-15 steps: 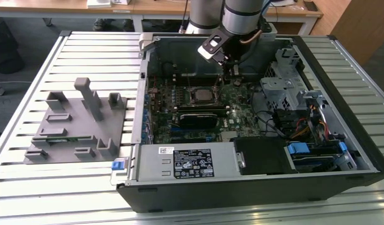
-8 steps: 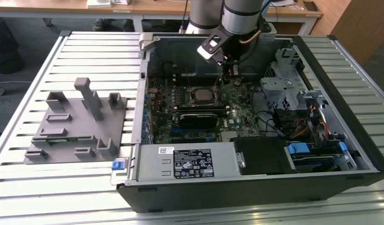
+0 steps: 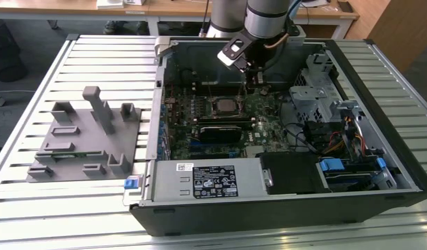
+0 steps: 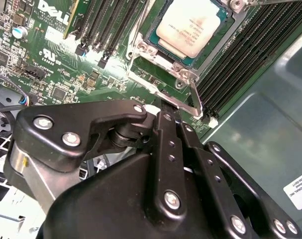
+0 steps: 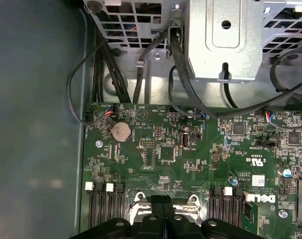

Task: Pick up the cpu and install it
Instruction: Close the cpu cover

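The cpu [image 4: 190, 25] lies flat in its socket on the motherboard [image 5: 190, 159], silver top up, with a metal frame [image 4: 160, 82] around it. In the second wrist view one corner of the cpu is cut off by the picture edge, and I cannot tell if the frame is locked down. A thin metal lever [image 4: 194, 99] runs from the frame towards the gripper.

The gripper [image 4: 163, 107] hangs just beside the socket, above the board and apart from the cpu. Its two black fingers [image 5: 155, 205] are pressed together, and nothing shows between them (the very tips are hard to make out against the dark parts under them). Whether the tips touch the lever or the board, I cannot tell. The gripper body hides the part of the board below it.

In the exterior view the arm [image 3: 265, 21] reaches down into the open case [image 3: 283, 219], which stands on a slatted table [image 3: 95, 52]. A grey holder [image 3: 81, 140] stands on the table on the exterior view's left, close beside the case. Black cables [image 5: 178, 64] run from a metal cage [image 5: 225, 40] to the board edge, and partly cover it.
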Available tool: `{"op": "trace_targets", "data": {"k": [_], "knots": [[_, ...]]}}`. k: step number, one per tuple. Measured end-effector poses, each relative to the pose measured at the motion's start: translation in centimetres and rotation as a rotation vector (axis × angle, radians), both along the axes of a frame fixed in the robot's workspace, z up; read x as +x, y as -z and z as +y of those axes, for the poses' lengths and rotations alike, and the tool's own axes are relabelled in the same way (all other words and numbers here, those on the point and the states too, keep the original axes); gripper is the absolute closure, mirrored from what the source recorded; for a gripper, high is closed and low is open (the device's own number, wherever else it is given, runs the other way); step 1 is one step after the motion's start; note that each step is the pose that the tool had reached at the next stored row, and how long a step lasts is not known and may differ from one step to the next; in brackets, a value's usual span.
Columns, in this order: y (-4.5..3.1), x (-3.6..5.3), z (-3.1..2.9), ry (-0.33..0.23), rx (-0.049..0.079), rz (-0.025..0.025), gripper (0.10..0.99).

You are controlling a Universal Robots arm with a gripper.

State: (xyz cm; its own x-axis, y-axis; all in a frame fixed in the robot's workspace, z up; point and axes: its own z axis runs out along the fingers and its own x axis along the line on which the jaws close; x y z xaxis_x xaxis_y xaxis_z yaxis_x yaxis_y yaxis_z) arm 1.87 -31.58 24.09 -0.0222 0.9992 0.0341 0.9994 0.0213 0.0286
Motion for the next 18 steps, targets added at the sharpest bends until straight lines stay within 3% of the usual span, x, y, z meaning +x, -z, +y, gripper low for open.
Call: {"op": "trace_targets", "data": {"k": [18], "knots": [[0.01,-0.86,0.0,0.0,0.0,0.0,0.98]]}}
